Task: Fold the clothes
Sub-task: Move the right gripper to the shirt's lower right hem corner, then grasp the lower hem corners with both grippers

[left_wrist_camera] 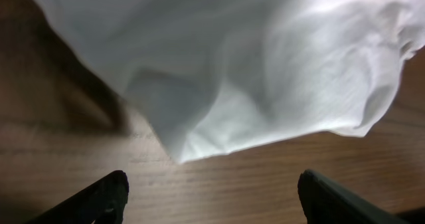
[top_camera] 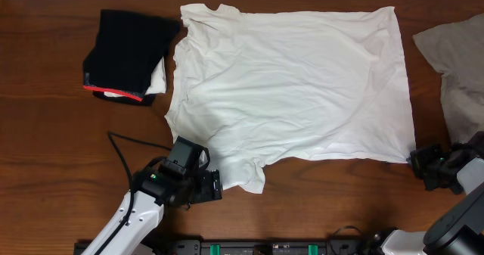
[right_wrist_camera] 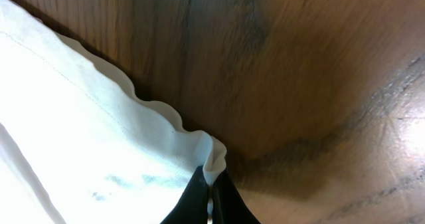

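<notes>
A large white T-shirt lies spread flat across the middle of the table. My left gripper is open and empty beside its near-left sleeve; in the left wrist view the sleeve edge lies just beyond my spread fingers. My right gripper is shut on the shirt's near-right hem corner, which shows pinched between the fingertips in the right wrist view. A folded black garment with a red edge lies at the far left. A grey-beige garment lies at the far right.
The wooden table shows bare wood at the near left and along the front edge. A black cable runs from the left arm across the table. A dark rail sits at the front edge.
</notes>
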Motion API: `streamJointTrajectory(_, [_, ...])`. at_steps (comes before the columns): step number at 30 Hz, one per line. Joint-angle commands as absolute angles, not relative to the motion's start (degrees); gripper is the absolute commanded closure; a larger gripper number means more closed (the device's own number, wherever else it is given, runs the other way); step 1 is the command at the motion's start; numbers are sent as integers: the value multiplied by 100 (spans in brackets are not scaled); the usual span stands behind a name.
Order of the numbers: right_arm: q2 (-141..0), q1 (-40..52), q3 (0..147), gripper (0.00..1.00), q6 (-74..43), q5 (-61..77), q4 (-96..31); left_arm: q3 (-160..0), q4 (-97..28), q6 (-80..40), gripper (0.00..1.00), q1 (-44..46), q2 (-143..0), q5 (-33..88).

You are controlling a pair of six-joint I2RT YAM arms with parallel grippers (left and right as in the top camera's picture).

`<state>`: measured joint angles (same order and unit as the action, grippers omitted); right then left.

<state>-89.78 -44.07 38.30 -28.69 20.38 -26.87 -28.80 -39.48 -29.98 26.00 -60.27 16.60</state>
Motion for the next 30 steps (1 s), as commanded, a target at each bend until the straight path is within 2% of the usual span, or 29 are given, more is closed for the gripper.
streamJointTrajectory(1, [-9164,-4418,3673,97,-2867,1610,-2746,-2731,-3780,-2980,16,2617,-6023,1730])
streamJointTrajectory(9, [-9164,-4418,3673,97,-2867,1610,-2746,-2604,-3444,-3183,25,2617,-6023,1730])
streamJointTrajectory(30, [-9164,-4418,3673,95,-2867,1608,-2753,-2451,-2939,-3599,25,2617,-6368,1288])
